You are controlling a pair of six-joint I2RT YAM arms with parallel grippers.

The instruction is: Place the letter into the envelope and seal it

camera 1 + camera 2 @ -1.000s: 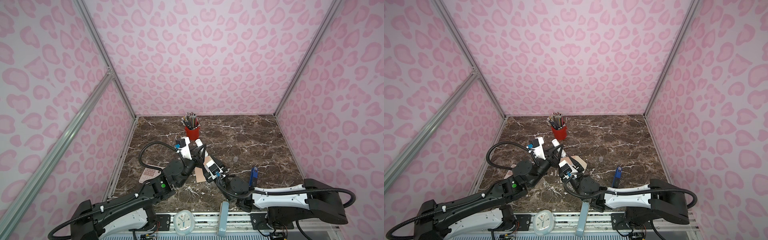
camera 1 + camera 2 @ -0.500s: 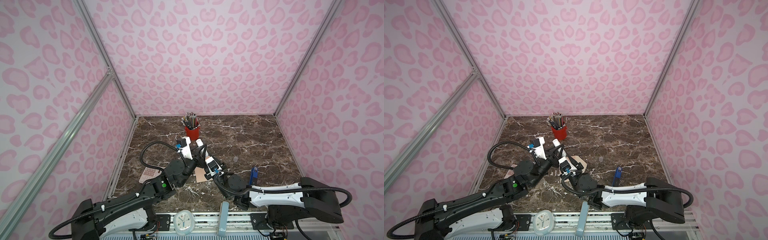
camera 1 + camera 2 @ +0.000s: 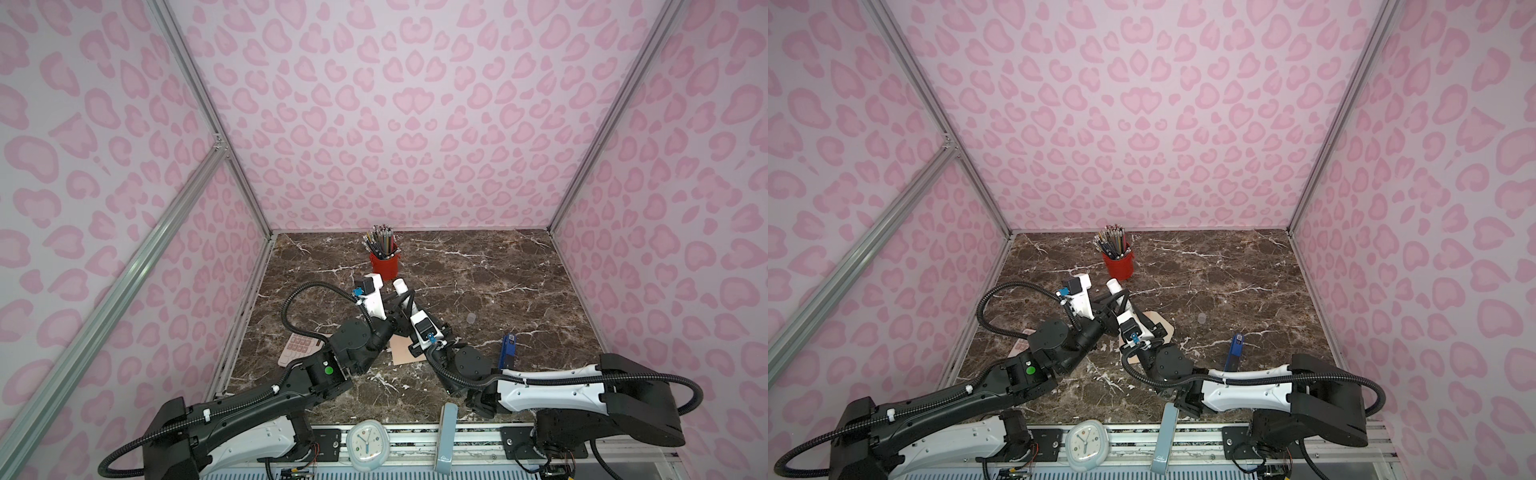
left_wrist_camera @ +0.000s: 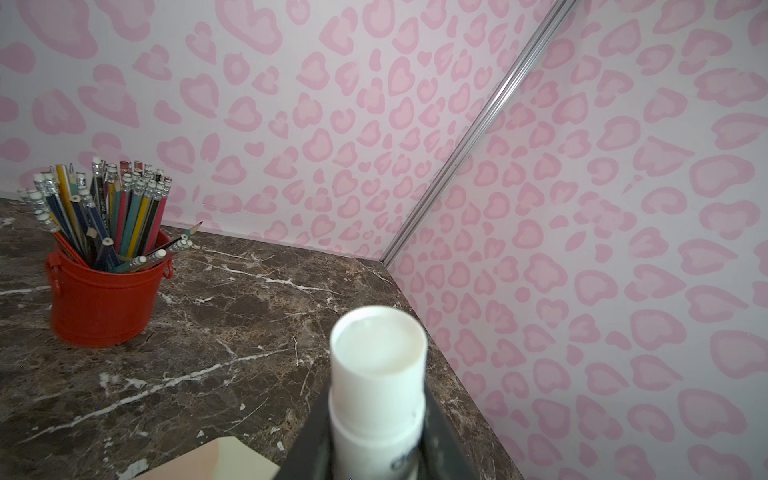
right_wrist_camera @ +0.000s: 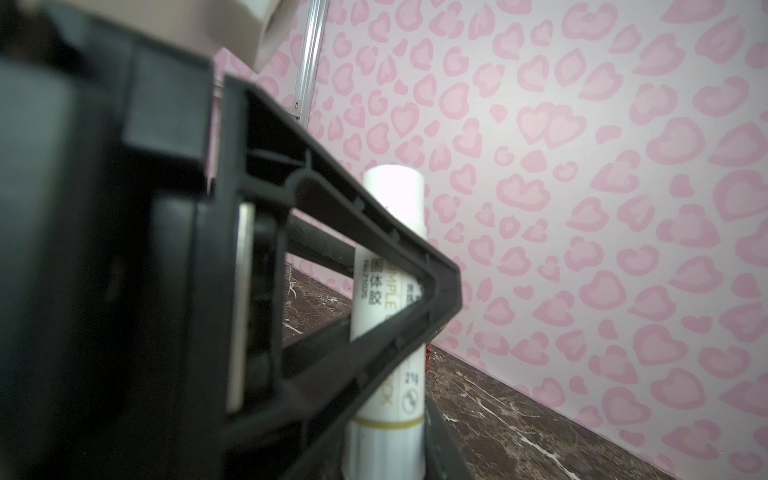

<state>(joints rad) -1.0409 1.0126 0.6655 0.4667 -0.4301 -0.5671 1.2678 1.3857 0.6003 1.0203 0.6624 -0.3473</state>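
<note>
Two grippers meet on one glue stick [image 4: 379, 345], held above the marble table [image 3: 498, 270]. Left gripper [image 4: 378, 409] is clamped round the stick, its open white end pointing up and tipped toward the wrist camera. Right gripper [image 5: 387, 440] takes the stick's other end, dark fingers [image 5: 442, 453] tight against its sides, so that reads as gripped too. The envelope [image 3: 401, 353] lies flat on the marble beneath both wrists, cream flap showing. In both top views a pink calculator [image 3: 297, 347] sits left of it and a red pencil cup [image 3: 384, 266] stands behind.
</note>
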